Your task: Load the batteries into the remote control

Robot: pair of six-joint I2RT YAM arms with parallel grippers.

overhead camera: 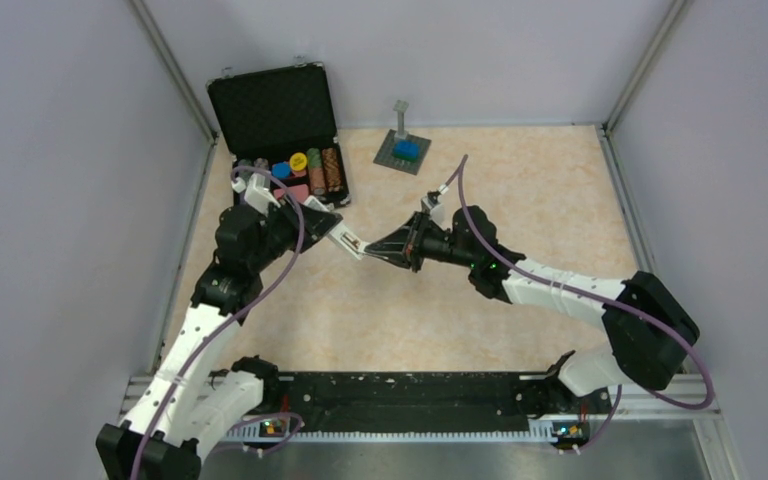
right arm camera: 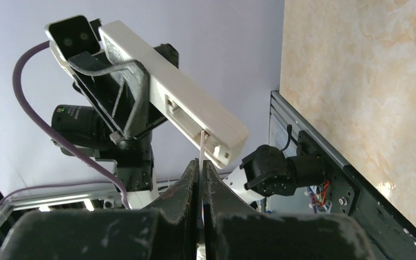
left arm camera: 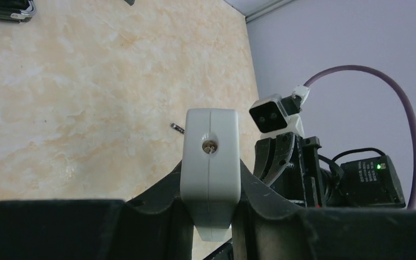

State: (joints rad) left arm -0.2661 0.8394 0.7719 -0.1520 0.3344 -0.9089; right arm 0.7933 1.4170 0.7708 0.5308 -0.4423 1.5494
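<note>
My left gripper point(overhead camera: 322, 222) is shut on the white remote control point(overhead camera: 345, 240) and holds it above the table, its free end pointing right. In the left wrist view the remote point(left arm camera: 209, 162) sits end-on between the jaws of the left gripper point(left arm camera: 209, 216). My right gripper point(overhead camera: 372, 250) meets that free end. In the right wrist view the right gripper point(right arm camera: 201, 165) is shut on a thin white plate point(right arm camera: 201, 147), seen edge-on, whose tip touches the remote's point(right arm camera: 173, 92) open compartment. One small dark battery point(left arm camera: 177, 128) lies on the table below. The other battery is hidden.
An open black case point(overhead camera: 280, 110) with coloured chips stands at the back left. A grey base plate with a blue block and a post point(overhead camera: 403, 150) stands at the back centre. Grey walls close in both sides. A black rail point(overhead camera: 400, 400) runs along the near edge.
</note>
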